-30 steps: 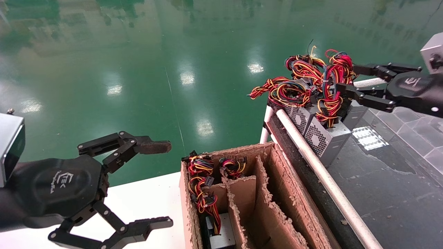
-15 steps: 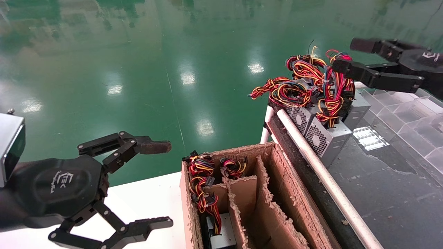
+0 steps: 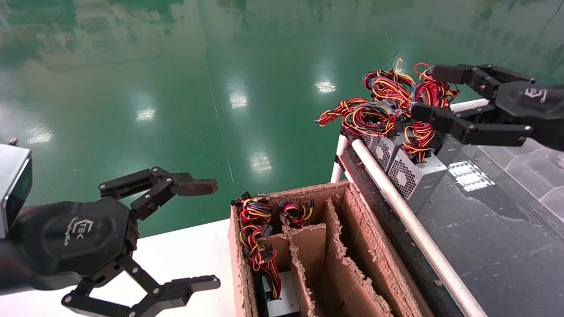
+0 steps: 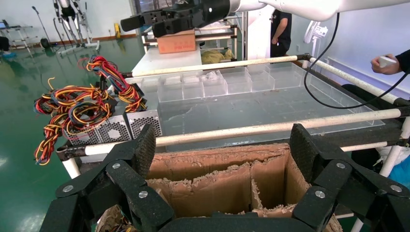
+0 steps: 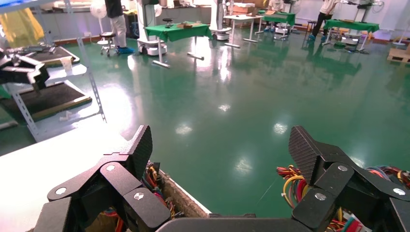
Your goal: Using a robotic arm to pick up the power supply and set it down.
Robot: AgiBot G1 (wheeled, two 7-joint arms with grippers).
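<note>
**Right gripper open above the wire bundles: approach step**

The right gripper (image 3: 429,94), a black linkage-finger unit with a white logo on its palm housing, hangs with its fingers spread wide and holds nothing. It sits at the tangled bundle of red, yellow, orange and blue wires (image 3: 396,103) that rises from the row of small grey metal power supplies (image 3: 412,174) standing against the white tubular rail (image 3: 396,202) on the dark conveyor surface (image 3: 498,237). One finger (image 3: 445,72) lies above the bundle; the other (image 3: 429,115) crosses in front of it. Contact with the wires cannot be confirmed.

The left gripper (image 3: 211,233), with a worn brownish fingertip pad (image 3: 198,187), is parked open over the white table (image 3: 189,255), beside the partitioned brown cardboard box (image 3: 348,268).

Judged step: approach, before the grasp. No unit is lifted.

Next move, as judged:
- Lower the spread fingers past the wires to straddle one grey casing.
- Close on the metal body, not on loose cable.
- Lift straight up; neighbouring bundles appear intertwined and may drag adjacent units.
</note>
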